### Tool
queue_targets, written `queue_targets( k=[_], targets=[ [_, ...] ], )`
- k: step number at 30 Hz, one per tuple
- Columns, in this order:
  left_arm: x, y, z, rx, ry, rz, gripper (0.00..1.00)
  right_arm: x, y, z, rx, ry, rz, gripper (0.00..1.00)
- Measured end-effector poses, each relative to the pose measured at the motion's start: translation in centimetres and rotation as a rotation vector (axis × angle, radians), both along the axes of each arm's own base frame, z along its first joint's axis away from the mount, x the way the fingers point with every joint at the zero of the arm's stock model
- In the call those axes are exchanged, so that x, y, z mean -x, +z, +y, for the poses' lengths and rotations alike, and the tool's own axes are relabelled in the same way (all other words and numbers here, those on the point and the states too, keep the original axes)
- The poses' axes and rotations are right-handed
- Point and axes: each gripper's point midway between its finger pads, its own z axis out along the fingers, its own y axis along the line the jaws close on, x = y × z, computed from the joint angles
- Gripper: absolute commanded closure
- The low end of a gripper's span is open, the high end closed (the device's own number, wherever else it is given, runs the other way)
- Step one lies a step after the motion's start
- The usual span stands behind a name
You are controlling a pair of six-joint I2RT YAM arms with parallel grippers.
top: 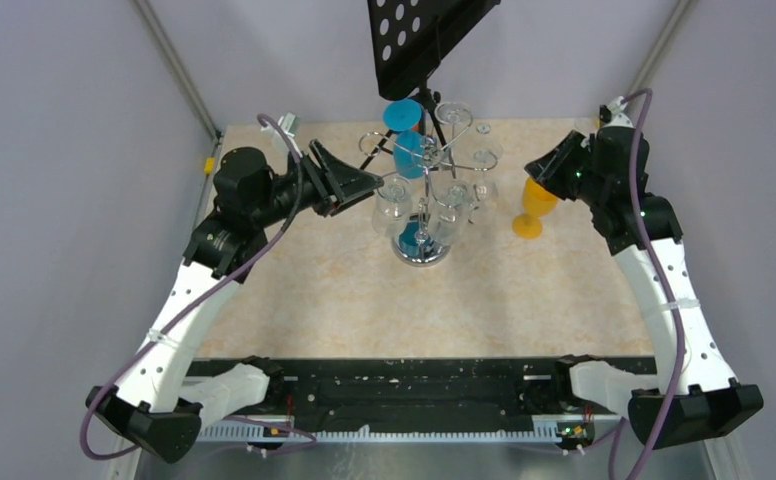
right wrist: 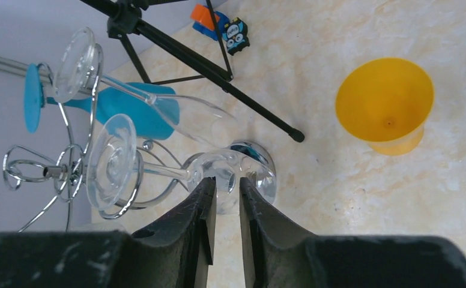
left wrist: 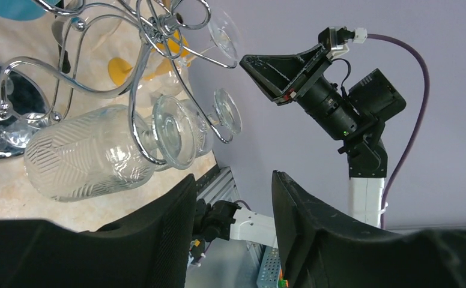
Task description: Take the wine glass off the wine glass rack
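The chrome wine glass rack stands at the table's middle back, with several clear and blue glasses hanging upside down from its scrolled arms. My left gripper is open and empty just left of the rack. In its wrist view a clear ribbed glass hangs from the rack just ahead and to the left. My right gripper is narrowly open and empty, right of the rack, above an orange glass. In its view a clear wine glass hangs beyond the fingertips.
A black tripod stand with a perforated plate stands behind the rack, and its legs reach the table near the rack's base. The orange glass stands upright on the table. A blue glass hangs at the back. Purple walls close three sides.
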Motion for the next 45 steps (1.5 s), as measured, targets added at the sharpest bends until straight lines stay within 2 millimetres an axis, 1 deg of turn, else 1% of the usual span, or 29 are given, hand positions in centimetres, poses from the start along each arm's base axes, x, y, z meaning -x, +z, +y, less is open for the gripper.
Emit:
queue_targets(
  k=[4,9,14,19,26,31,34,39,45],
  targets=[
    [-0.4,0.2,-0.4,0.001,0.025,-0.013,0.5,0.3,0.5,0.2,-0.025,0.005,-0.017,0.83],
    [-2.0,-0.5,-0.6,-0.03,0.068,-0.012,0.49,0.8,0.6,0.4,-0.032,0.018,-0.025,0.83],
    [-3.4,-1.1,-1.1,-0.061,0.084,-0.012,0.58,1.0,0.4,0.5,-0.032,0.024,-0.019,0.85],
    [-4.5,-1.2,-1.4,-0.097,0.099,-0.014,0.59,1.0,0.3,0.5,-0.026,0.029,-0.02,0.85],
    [-4.8,-2.1,-1.7,-0.132,0.102,-0.002,0.58,1.1,0.2,0.4,-0.016,0.033,-0.019,0.85],
    [-4.9,-3.4,-2.2,-0.159,0.09,0.034,0.58,1.2,0.3,0.4,-0.011,0.035,-0.024,0.85],
    [-4.6,-3.4,-2.5,-0.169,0.079,0.051,0.58,1.3,0.5,0.3,-0.01,0.035,-0.03,0.85],
    [-3.9,-3.4,-2.4,-0.188,0.073,0.083,0.59,1.4,0.6,0.3,-0.01,0.036,-0.031,0.85],
    [-3.3,-3.5,-2.4,-0.185,0.056,0.123,0.64,1.6,-0.1,0.3,-0.008,0.037,-0.014,0.85]
  ],
)
